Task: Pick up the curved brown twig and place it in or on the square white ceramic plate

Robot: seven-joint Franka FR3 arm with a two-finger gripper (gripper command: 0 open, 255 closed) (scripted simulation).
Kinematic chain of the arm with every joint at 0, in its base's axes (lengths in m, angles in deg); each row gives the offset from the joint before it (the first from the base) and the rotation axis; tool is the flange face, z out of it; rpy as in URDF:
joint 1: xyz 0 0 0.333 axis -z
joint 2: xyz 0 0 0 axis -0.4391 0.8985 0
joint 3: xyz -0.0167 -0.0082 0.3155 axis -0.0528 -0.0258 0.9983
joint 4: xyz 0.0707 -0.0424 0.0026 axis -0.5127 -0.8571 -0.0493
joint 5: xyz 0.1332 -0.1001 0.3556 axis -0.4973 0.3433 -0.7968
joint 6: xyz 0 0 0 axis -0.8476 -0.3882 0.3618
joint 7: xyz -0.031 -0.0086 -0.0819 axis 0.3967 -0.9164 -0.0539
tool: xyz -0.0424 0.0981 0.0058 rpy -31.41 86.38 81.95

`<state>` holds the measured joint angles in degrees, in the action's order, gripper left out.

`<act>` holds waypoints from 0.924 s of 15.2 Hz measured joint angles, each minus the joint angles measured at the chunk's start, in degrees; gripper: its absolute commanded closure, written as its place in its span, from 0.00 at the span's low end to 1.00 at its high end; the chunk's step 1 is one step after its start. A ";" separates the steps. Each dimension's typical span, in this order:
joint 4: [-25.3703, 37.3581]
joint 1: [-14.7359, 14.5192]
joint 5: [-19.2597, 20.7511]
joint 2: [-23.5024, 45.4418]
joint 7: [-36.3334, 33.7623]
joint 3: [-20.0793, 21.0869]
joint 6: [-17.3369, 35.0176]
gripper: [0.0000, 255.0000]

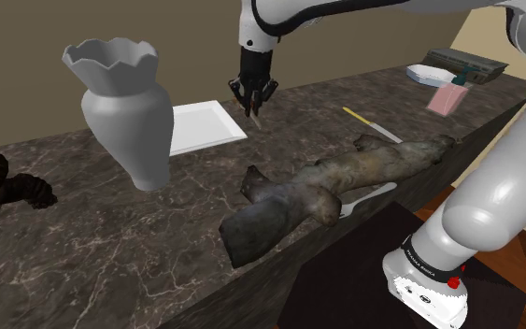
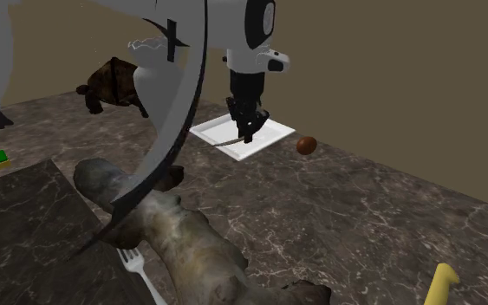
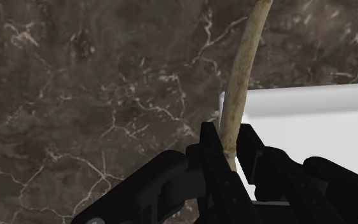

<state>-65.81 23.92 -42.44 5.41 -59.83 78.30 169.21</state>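
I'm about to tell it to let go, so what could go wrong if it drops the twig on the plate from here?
Most of the twig, clasped near one end by the tool, reaches past the corner of the plate over the counter; released now, it may tip off. The vase stands close beside the plate, so shifting that way could bump it.

The twig is thin, pale tan and gently curved, clasped at one end by the gripper and raised at the plate's edge, upper middle of the shoulder view. The plate, square, white and shallow-rimmed, lies flat on the dark marbled surface
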 measured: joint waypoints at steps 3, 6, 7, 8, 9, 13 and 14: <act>8.61 -1.54 2.80 7.08 -2.87 0.82 -2.02 1.00; 19.15 -3.73 5.92 15.28 -5.13 1.06 -4.92 1.00; 23.17 -4.79 6.98 18.18 -5.97 1.07 -6.21 1.00; 27.37 -5.82 7.99 21.12 -6.50 0.97 -7.60 1.00; 31.63 -6.94 8.97 24.12 -7.00 0.82 -8.97 1.00; 59.60 -14.30 13.20 41.22 -7.46 -0.87 -19.55 1.00; 63.50 -15.32 13.60 43.60 -7.46 -1.21 -21.17 1.00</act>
<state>-2.30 8.61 -28.84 49.01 -67.29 77.10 148.04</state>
